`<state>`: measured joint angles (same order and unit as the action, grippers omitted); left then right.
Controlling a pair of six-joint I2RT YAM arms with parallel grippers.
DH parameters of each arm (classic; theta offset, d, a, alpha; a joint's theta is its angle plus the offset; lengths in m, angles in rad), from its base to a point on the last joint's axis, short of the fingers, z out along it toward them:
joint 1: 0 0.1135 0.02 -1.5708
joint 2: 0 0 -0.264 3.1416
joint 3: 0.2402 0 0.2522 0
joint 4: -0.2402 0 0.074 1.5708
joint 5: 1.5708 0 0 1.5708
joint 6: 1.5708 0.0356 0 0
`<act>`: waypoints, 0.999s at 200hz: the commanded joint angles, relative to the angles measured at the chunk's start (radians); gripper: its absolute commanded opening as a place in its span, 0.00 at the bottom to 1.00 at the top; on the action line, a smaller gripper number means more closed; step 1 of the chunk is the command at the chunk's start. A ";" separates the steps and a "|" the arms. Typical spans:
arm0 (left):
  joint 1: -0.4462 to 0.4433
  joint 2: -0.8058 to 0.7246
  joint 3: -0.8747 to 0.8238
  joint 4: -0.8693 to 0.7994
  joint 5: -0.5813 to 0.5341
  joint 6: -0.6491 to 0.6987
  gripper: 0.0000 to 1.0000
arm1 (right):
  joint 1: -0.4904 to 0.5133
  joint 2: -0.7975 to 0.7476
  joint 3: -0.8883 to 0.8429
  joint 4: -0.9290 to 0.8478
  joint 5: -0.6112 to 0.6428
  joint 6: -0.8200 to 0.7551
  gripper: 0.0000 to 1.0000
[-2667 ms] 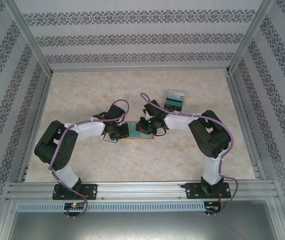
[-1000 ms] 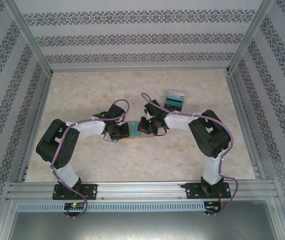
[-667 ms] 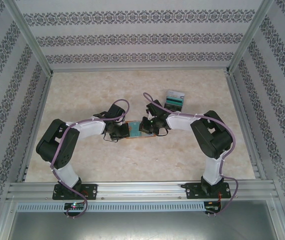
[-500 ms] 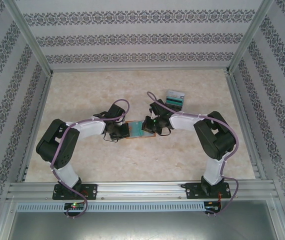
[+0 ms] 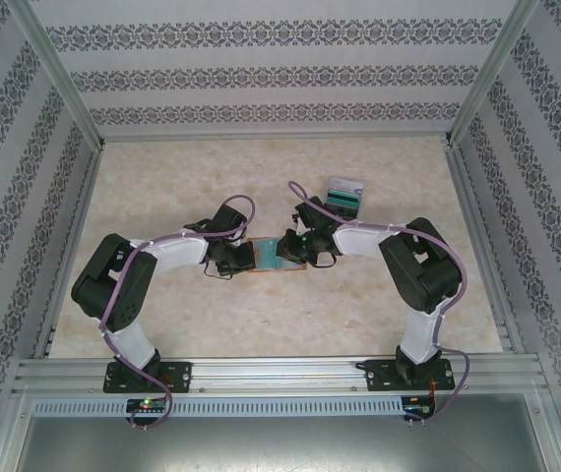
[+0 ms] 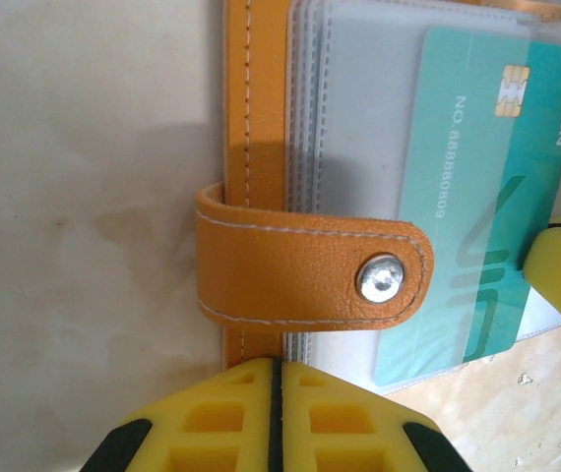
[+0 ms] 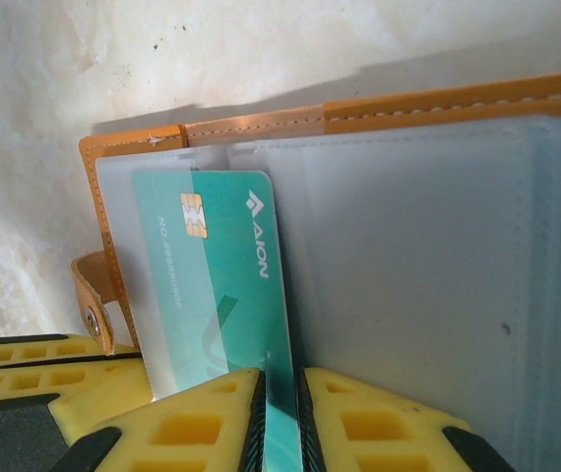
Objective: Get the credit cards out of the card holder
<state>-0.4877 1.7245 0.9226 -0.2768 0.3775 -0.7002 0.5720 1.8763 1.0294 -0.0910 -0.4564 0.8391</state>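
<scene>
Marbled beige worktop (image 5: 261, 167) carries the opened card holder (image 6: 257, 118), which lies between the two sets of jaws. The left jaws are pressed together on its orange edge, just beneath the snap strap (image 6: 300, 270). The right jaws are parted around a teal credit card (image 7: 223, 295) at their tips, the card partly under a clear sleeve (image 7: 408, 295).

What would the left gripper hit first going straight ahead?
The snap strap of the holder, right ahead of the left gripper, whose shut fingers pinch the holder's edge. Depth unclear; it might pass over.
</scene>
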 commanded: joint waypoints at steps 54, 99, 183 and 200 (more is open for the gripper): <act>0.007 0.029 0.015 -0.002 -0.009 -0.002 0.00 | 0.015 0.037 0.015 0.042 -0.023 0.004 0.03; 0.007 0.024 0.015 -0.010 -0.014 0.002 0.00 | -0.018 -0.022 -0.034 0.011 0.022 -0.020 0.00; 0.008 0.013 0.028 -0.020 -0.009 0.020 0.00 | -0.129 -0.183 -0.127 -0.065 0.038 -0.122 0.00; 0.009 -0.003 0.040 -0.034 -0.011 0.026 0.00 | -0.131 -0.232 -0.121 -0.093 0.039 -0.153 0.00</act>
<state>-0.4877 1.7264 0.9283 -0.2775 0.3771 -0.6991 0.4469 1.7237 0.9180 -0.1158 -0.4465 0.7547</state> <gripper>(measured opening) 0.047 0.058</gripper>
